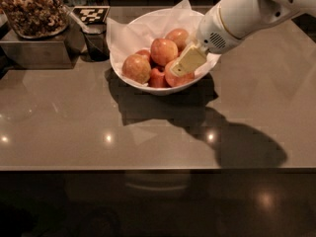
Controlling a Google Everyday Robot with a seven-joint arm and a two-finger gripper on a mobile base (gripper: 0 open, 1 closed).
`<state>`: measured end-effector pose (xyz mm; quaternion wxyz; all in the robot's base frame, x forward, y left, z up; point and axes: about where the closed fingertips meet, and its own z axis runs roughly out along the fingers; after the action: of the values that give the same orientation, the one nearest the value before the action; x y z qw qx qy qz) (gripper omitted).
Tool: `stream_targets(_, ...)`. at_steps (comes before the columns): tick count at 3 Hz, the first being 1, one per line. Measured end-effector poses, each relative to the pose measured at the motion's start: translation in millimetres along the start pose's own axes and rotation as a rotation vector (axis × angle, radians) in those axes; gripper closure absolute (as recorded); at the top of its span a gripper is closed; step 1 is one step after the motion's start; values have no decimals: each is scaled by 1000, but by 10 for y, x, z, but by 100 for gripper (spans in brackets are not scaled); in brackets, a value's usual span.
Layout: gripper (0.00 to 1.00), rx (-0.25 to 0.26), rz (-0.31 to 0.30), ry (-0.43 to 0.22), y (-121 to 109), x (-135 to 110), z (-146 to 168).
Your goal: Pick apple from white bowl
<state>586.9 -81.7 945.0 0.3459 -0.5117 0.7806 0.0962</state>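
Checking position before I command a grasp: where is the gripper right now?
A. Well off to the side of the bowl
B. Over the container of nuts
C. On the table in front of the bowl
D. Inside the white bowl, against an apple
D: the gripper sits inside the white bowl, pressed against the apple on the side the arm reaches in from.

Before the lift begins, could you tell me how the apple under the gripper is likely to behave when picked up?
The gripper is at the front-right apple in the white bowl. Round and glossy, it may slip or roll if it is not held firmly. It lies packed against the other apples, so lifting it could shift them.
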Motion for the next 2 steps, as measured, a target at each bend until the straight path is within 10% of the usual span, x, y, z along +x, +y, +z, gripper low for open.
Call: stream_targets(2, 35, -14, 60, 9, -92, 158, 94)
